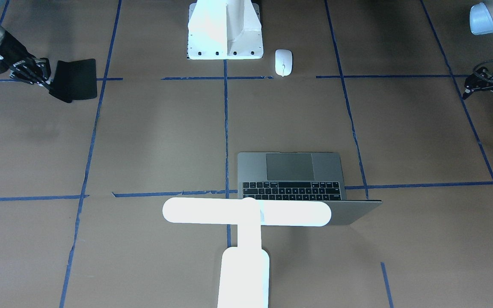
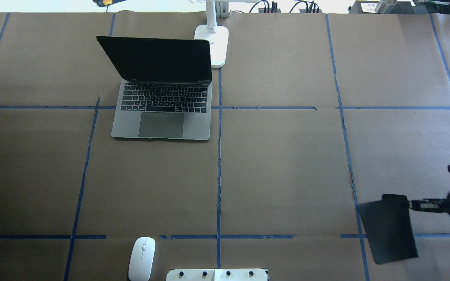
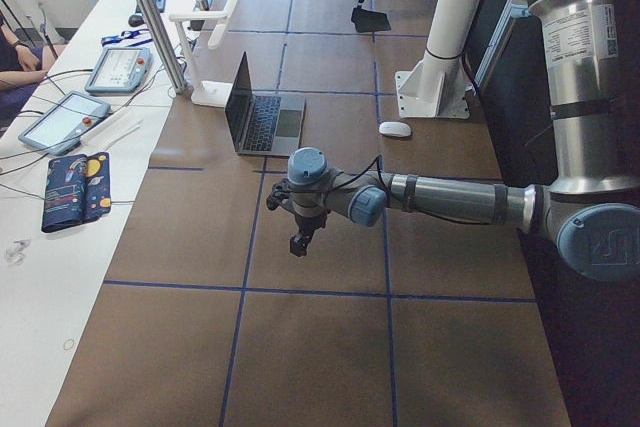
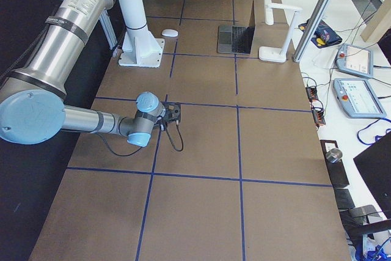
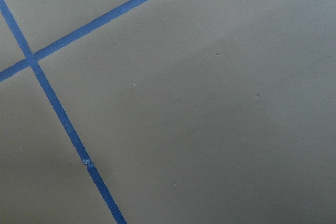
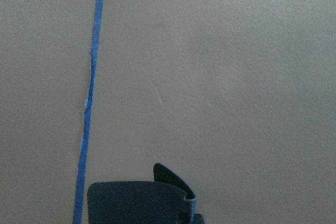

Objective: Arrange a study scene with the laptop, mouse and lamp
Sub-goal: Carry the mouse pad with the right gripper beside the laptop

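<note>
- Far left, the laptop (image 2: 161, 117) stands open, keys toward the robot, with the lamp (image 2: 214, 43) just behind its right corner, probably to light them.
- The mouse (image 2: 142, 258) lies near, beside the white pedestal (image 2: 217, 274).
- The right gripper (image 2: 409, 203) pinches a black mat (image 2: 389, 232) by its edge, near right, likely meant as a mouse pad.
- The left gripper (image 1: 486, 85) is spread wide open.

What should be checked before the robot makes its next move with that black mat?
1. Right gripper jaws clamped on the edge of the black mat: ok.
2. Laptop open, keyboard facing the robot: ok.
3. Lamp standing upright just behind the laptop: ok.
4. Mouse next to the laptop: not ok, it lies far off by the white pedestal.
5. Left gripper jaws open or shut: open.
</note>
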`<state>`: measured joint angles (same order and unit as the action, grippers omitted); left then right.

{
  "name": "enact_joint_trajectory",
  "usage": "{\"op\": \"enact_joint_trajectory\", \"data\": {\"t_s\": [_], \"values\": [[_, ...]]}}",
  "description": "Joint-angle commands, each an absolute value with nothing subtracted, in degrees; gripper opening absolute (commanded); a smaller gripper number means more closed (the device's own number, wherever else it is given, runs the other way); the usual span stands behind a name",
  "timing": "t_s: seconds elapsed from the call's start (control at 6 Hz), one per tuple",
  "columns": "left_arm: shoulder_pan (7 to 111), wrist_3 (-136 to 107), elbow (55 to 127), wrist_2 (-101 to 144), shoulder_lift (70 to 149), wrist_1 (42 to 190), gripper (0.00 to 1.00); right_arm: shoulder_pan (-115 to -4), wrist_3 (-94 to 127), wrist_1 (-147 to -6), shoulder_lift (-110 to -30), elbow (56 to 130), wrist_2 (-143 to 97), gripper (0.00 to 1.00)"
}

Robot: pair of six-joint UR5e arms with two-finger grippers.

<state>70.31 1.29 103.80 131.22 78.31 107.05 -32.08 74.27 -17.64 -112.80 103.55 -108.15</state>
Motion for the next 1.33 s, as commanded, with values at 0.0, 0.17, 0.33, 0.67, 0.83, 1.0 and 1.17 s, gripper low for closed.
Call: {"op": "enact_joint_trajectory", "data": {"t_s": [0.0,0.17,0.33,0.67,0.83,1.0,1.17], "values": [[70.31,1.23,103.71,131.22,78.31,106.96,1.0,-36.63,76.54,-31.83,-98.87,103.71,-109.07,0.0],[70.31,1.23,103.71,131.22,78.4,106.96,1.0,-37.52,78.81,-40.08,-90.7,103.71,-109.42,0.0],[70.31,1.14,103.71,131.22,78.49,106.79,1.0,-37.7,80.4,-50.08,-81.83,103.54,-109.34,0.0],[70.22,-1.04,103.62,131.31,78.66,107.05,1.0,-37.79,82.95,-64.13,-65.91,97.53,-108.9,0.0],[70.22,-1.05,103.54,131.31,78.66,107.05,1.0,-37.62,85.14,-63.99,-58.26,88.68,-108.29,0.0],[70.22,-1.05,103.54,131.31,78.66,107.05,1.0,-38.14,85.17,-63.98,-56.18,86.51,-107.93,0.0],[70.22,-1.05,103.54,131.31,78.66,107.05,1.0,-38.58,85.25,-63.98,-53.81,83.61,-107.41,0.0]]}}
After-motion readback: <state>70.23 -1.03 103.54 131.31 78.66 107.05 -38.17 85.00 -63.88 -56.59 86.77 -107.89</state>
